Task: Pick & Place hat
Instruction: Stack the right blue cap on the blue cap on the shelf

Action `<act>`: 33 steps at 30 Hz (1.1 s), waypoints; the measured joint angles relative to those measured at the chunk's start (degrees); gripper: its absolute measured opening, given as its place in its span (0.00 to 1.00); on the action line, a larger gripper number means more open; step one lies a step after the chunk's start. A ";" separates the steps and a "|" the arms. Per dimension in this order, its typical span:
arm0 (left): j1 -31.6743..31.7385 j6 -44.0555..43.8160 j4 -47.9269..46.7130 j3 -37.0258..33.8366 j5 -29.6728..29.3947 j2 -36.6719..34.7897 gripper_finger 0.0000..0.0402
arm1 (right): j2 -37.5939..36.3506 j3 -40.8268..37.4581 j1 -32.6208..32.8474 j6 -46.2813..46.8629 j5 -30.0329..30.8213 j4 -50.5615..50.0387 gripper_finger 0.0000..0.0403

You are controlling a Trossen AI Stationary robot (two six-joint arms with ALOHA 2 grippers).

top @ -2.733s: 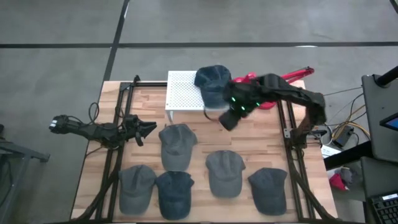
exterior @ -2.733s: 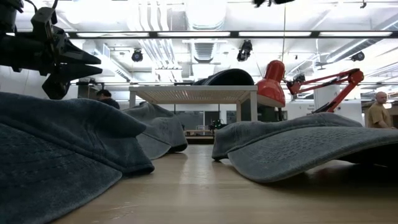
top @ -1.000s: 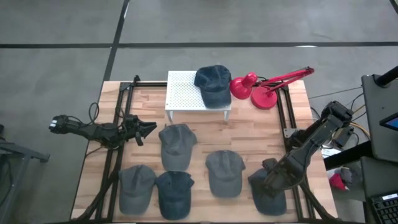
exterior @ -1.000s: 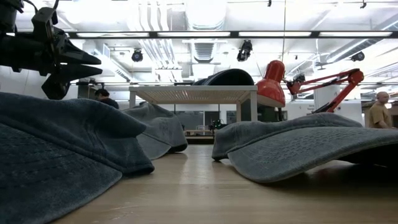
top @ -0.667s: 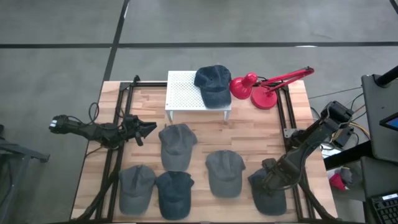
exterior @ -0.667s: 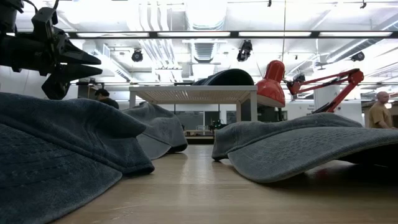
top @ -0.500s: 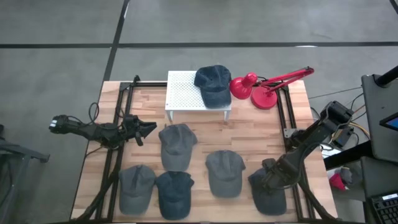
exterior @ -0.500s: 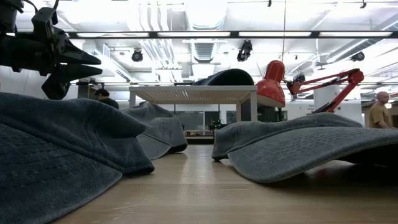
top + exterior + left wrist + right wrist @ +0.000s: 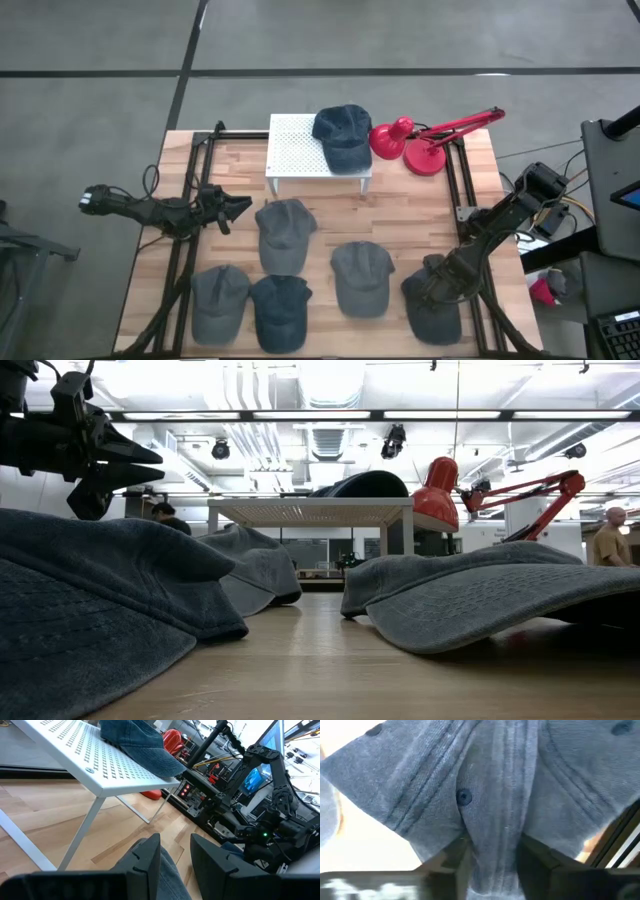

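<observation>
The right gripper (image 9: pixel 437 287) is down on the grey cap (image 9: pixel 433 305) at the near right corner of the tabletop (image 9: pixel 410 215). Its jaws, spread over the crown a second ago, are now closing in on a ridge of fabric beside the top button (image 9: pixel 464 797); the wrist view shows the cloth bunched between the two dark fingers (image 9: pixel 535 855). The arm itself has barely shifted since then, and the cap lies where it did. The blue denim cap (image 9: pixel 342 133) placed earlier sits unchanged on the white perforated stand (image 9: pixel 295 148), next to the red desk lamp (image 9: pixel 425 145). The left gripper (image 9: pixel 232 207) waits over the left side of the tabletop as before, jaws slightly apart, holding nothing
</observation>
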 joint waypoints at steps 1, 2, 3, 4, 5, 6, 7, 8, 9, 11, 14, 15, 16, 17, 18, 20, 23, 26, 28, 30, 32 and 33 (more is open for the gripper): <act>-0.01 0.00 0.00 0.00 0.00 0.01 0.27 | 0.00 0.42 0.00 -0.13 0.02 0.02 0.24; -0.02 0.02 0.00 0.00 0.00 0.02 0.27 | 0.00 0.83 0.00 -0.73 0.02 0.03 0.20; 0.00 0.00 0.00 0.00 -0.02 0.00 0.27 | 0.00 1.30 0.00 -1.38 0.04 -0.01 0.15; -0.02 0.01 0.00 0.00 -0.01 0.01 0.27 | 0.00 1.81 0.00 -1.89 0.09 -0.03 0.11; -0.01 0.02 0.00 0.00 -0.02 0.01 0.27 | 0.00 2.46 0.00 -2.52 0.17 -0.09 0.07; -0.01 0.01 0.00 0.00 -0.02 0.00 0.27 | -0.01 3.12 0.00 -3.05 0.19 -0.19 0.05; 0.00 0.01 0.00 0.00 -0.02 0.00 0.27 | -0.04 3.87 0.00 -3.39 0.20 -0.49 0.05; -0.01 0.02 0.00 0.00 -0.02 0.00 0.27 | -0.04 4.91 0.00 -3.39 0.20 -1.25 0.04; 0.00 0.02 0.00 0.00 -0.02 0.01 0.27 | -0.14 6.01 0.00 -3.47 0.20 -2.13 0.04; 0.00 0.02 0.00 0.00 -0.02 0.00 0.27 | -0.48 8.91 0.00 -4.61 0.22 -4.86 0.04; -0.01 0.02 0.00 0.00 -0.02 0.02 0.27 | -0.70 14.40 -0.13 -7.96 1.12 -10.37 0.03; -0.02 0.02 0.00 0.00 -0.02 0.00 0.27 | -0.83 16.44 -0.13 -9.28 2.65 -12.11 0.03; -0.02 0.02 0.00 0.00 -0.03 0.00 0.27 | -0.93 18.67 -0.19 -10.54 4.62 -13.89 0.03; 0.00 0.02 0.00 0.00 -0.03 0.00 0.27 | -1.09 20.92 -0.40 -11.62 6.83 -15.61 0.03; -0.02 0.02 0.00 0.00 -0.02 0.00 0.27 | -1.24 23.24 -0.58 -12.81 9.53 -17.48 0.03; -0.01 0.02 0.00 0.00 -0.03 0.00 0.27 | -1.54 27.80 -1.31 -15.58 15.28 -20.83 0.03; 0.00 0.02 0.02 0.00 -0.03 0.00 0.27 | -1.83 34.08 -3.20 -20.55 24.86 -25.43 0.03; -0.01 0.02 0.11 -0.02 -0.04 0.00 0.27 | -1.84 39.32 -6.31 -26.19 31.76 -29.45 0.03; -0.02 -0.07 0.20 -0.04 -0.03 0.00 0.27 | -1.84 42.05 -9.24 -30.57 34.02 -30.73 0.03; -0.02 -0.11 0.22 -0.04 -0.02 0.00 0.27 | -1.84 44.49 -12.75 -34.55 34.98 -31.63 0.03; 0.00 -0.15 0.22 -0.04 -0.02 0.00 0.27 | -1.84 46.56 -16.90 -37.39 35.46 -31.95 0.03; -0.02 -0.21 0.22 -0.05 -0.02 0.00 0.27 | -1.84 47.58 -19.09 -38.13 36.07 -31.94 0.03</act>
